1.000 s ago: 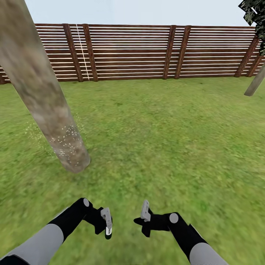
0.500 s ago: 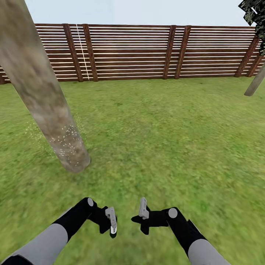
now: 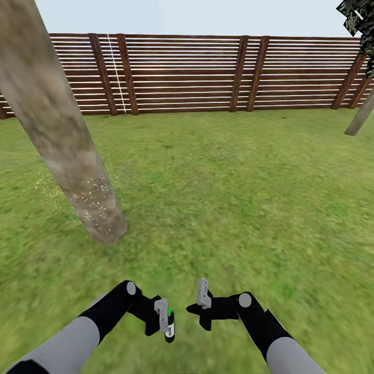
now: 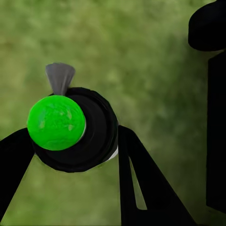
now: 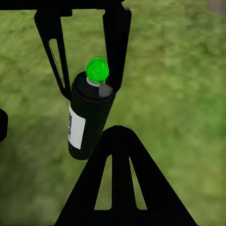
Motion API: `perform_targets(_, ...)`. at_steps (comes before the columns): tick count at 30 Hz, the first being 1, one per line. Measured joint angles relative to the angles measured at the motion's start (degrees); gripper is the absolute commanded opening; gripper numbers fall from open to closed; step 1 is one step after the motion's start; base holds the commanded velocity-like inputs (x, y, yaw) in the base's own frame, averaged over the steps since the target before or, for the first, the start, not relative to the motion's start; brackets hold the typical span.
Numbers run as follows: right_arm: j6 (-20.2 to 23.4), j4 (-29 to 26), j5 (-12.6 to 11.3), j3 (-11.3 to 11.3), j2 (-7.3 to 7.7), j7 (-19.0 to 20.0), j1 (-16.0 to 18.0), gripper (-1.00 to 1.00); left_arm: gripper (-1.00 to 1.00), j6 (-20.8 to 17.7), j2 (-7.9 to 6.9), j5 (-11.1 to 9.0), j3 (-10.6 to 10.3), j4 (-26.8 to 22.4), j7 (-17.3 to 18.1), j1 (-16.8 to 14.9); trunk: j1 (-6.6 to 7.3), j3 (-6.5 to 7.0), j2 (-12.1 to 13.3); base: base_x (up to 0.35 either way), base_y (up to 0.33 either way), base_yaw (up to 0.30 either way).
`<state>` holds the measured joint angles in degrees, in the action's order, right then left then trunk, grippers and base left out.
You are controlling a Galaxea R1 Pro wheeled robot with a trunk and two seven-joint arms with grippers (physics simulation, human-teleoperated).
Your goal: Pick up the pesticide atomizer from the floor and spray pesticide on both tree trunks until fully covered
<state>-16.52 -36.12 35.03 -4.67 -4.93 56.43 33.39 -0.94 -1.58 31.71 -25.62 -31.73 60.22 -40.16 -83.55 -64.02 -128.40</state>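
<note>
Pesticide atomizer (image 5: 89, 115), green-capped, clamped in left gripper (image 3: 165, 318) jaws near the speckled tree trunk (image 3: 78, 171); right gripper (image 3: 203, 296) jaws closed, empty.

A brown slatted fence (image 3: 208, 72) backs the green lawn (image 3: 234, 197) under pale, even daylight.
</note>
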Motion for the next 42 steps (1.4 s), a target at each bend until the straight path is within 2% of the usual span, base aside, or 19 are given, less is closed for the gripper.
perform_targets(2, 0.0, 0.0, -0.04, 0.01, 0.0, 0.0, 0.0, -1.0, -1.0, -0.07, 0.83, 0.17, 0.04, 0.13, -0.26, 0.0, 0.0, 0.0, 0.0, 0.0, 0.0, 0.0)
perform_targets(22, 0.0, -0.09, -0.05, 0.01, 0.0, 0.0, 0.01, -1.0, -1.0, -0.2, 3.39, -0.17, 0.12, -0.53, -0.54, 0.0, 0.0, 0.0, 0.0, 0.0, 0.0, 0.0)
perform_targets(28, 0.0, -0.09, -0.05, 0.01, 0.0, 0.0, 0.01, -1.0, -1.0, -0.17, 3.51, -0.22, 0.2, -0.53, -0.55, 0.0, 0.0, 0.0, 0.0, 0.0, 0.0, 0.0)
perform_targets(33, 0.0, -0.09, -0.1, 0.01, 0.0, 0.0, 0.0, -1.0, -1.0, -0.12, 4.52, -0.41, 0.47, -0.53, -0.62, 0.0, 0.0, 0.0, 0.0, 0.0, 0.0, 0.0)
perform_targets(42, 0.0, -0.09, -0.13, 0.01, 0.0, 0.0, 0.01, -1.0, -1.0, -0.11, 4.68, -0.49, 0.58, -0.54, -0.63, 0.0, 0.0, 0.0, 0.0, 0.0, 0.0, 0.0)
